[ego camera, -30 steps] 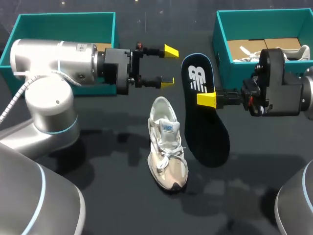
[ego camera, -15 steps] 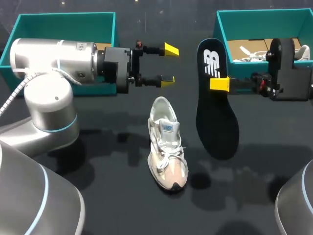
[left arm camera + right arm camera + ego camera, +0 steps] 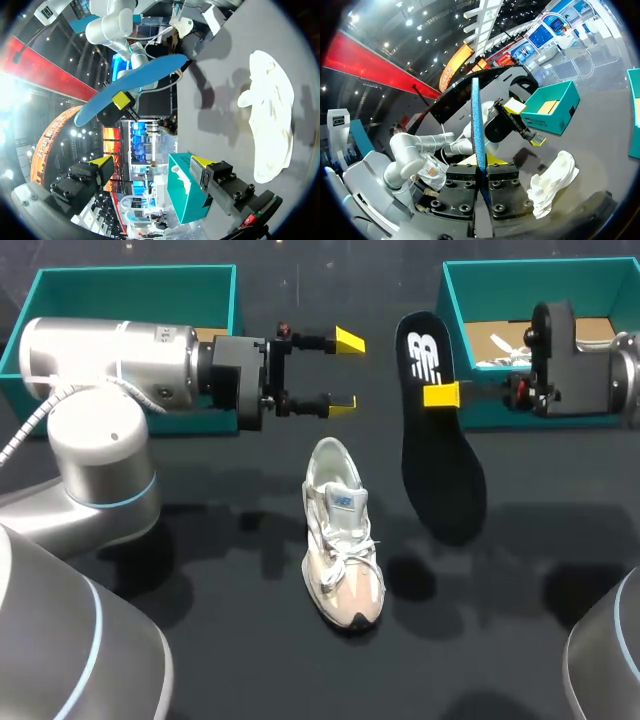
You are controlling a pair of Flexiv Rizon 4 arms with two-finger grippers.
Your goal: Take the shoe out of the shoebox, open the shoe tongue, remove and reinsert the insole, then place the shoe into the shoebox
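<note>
A beige-and-white shoe (image 3: 343, 535) lies on the black table, toe toward the near edge; it also shows as the shoe (image 3: 270, 120) and the shoe (image 3: 552, 182) in the wrist views. The insole (image 3: 440, 440), black on top with a white logo and blue underneath, hangs in the air right of the shoe. My right gripper (image 3: 440, 395) is shut on its edge; the insole (image 3: 476, 125) stands edge-on between that gripper's fingers (image 3: 482, 167). My left gripper (image 3: 345, 373) hovers open and empty behind the shoe, and from it the insole (image 3: 130, 87) shows ahead.
A teal shoebox (image 3: 135, 280) stands at the back left, behind my left arm. A second teal box (image 3: 540, 275) at the back right holds a white shoe (image 3: 495, 350) and cardboard. The right box (image 3: 550, 107) also shows beyond my left gripper (image 3: 520, 120).
My right gripper has carried the insole toward the back right, away from the shoe. The left arm and the shoe have stayed still.
</note>
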